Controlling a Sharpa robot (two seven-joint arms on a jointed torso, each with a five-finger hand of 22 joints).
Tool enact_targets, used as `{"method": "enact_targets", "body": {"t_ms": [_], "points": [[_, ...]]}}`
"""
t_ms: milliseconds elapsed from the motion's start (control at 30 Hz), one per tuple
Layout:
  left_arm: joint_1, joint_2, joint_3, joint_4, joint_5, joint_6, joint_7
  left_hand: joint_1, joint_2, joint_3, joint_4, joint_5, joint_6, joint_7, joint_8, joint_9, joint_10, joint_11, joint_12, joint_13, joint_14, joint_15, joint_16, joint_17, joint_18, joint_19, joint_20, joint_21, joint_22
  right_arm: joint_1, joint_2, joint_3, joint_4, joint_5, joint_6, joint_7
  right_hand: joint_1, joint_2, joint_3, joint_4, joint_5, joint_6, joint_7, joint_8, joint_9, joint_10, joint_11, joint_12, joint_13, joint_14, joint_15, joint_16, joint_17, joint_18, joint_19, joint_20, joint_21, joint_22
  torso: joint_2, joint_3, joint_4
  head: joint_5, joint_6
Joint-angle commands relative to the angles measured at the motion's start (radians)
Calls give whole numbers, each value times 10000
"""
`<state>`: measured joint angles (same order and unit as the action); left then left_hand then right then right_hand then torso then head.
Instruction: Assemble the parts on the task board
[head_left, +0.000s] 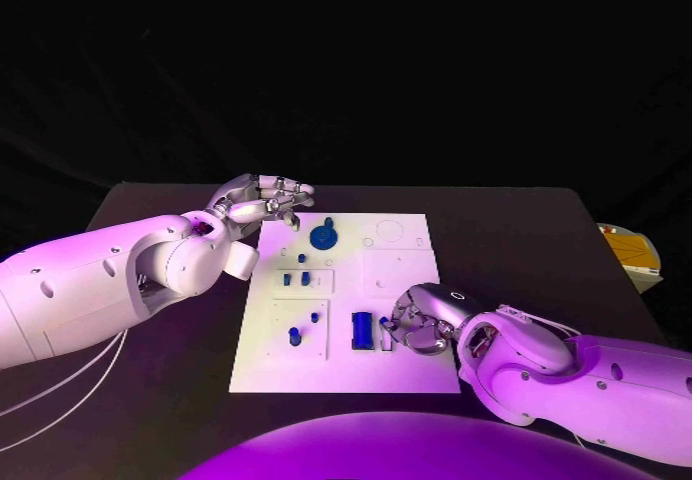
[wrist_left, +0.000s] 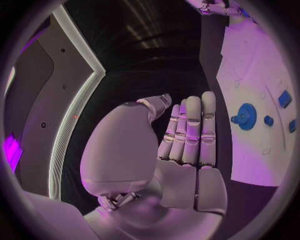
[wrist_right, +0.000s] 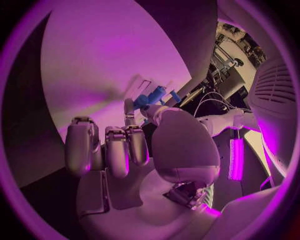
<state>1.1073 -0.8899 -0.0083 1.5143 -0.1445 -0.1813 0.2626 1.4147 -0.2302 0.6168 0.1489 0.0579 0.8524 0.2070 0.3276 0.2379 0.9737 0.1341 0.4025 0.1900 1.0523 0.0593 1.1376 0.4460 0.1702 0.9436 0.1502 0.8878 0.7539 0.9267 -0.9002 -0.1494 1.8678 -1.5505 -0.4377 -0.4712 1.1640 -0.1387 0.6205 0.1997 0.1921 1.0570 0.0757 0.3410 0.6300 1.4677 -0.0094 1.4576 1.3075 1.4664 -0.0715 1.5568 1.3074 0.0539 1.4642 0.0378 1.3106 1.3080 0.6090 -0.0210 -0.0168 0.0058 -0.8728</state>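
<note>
The white task board (head_left: 411, 265) lies in the middle of the black table. On it are a blue gear-shaped part (head_left: 325, 237) near the far edge, small blue parts (head_left: 296, 279) at the left, and a blue block (head_left: 362, 330) near the front. My right hand (head_left: 418, 318) is low over the board's near right area. Its thumb and a finger pinch a small blue part (wrist_right: 153, 96) just beside the block. My left hand (head_left: 267, 205) hovers off the board's far left corner, fingers loosely curled and side by side (wrist_left: 190, 130), holding nothing. The gear (wrist_left: 245, 116) lies to its right.
The black table (head_left: 519, 240) reaches well past the board on both sides. A yellow and white object (head_left: 632, 252) sits off the table's right edge. Two more small blue parts (head_left: 296, 337) stand at the board's near left.
</note>
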Motion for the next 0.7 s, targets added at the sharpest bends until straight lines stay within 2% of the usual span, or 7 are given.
{"method": "enact_targets", "body": {"t_ms": [33, 433, 700], "points": [[4, 15, 6, 32, -18, 203, 12, 14, -1, 14, 37, -13, -35, 1, 55, -15, -35, 2, 69, 6, -87, -4, -63, -9, 138, 1, 27, -54, -8, -25, 36, -2, -40, 113, 566, -156, -172, -11, 813, -926, 101, 174, -216, 72, 256, 634, -104, 56, 2027, 981, -81, 37, 2318, -94, 436, -76, 77, 2024, 5, 8, -22, 19, 2], [4, 13, 6, 32, -40, 247, -28, 14, -1, 14, 37, -13, -35, 1, 55, -15, -35, 2, 69, 6, -87, -4, -63, -9, 138, 1, 27, -54, -8, -39, 119, -2, -56, 15, 830, -293, -323, -32, 630, -854, 154, 235, -265, 140, 286, 624, -142, 14, 2007, 983, -115, 39, 2326, -97, 446, -104, 89, 2029, 5, 14, -20, -22, 2], [4, 12, 6, 32, -53, 261, -51, 12, -5, 10, 42, -14, -50, 6, 58, -19, -52, 8, 76, 4, -97, 1, -65, -10, 136, -4, 31, -59, -10, -47, 161, -2, -92, 7, 980, -345, -377, -87, 538, -843, 154, 238, -279, 159, 294, 619, -156, -2, 2000, 982, -126, 38, 2322, -94, 443, -115, 70, 2026, -2, 4, -14, -35, 2]]}}
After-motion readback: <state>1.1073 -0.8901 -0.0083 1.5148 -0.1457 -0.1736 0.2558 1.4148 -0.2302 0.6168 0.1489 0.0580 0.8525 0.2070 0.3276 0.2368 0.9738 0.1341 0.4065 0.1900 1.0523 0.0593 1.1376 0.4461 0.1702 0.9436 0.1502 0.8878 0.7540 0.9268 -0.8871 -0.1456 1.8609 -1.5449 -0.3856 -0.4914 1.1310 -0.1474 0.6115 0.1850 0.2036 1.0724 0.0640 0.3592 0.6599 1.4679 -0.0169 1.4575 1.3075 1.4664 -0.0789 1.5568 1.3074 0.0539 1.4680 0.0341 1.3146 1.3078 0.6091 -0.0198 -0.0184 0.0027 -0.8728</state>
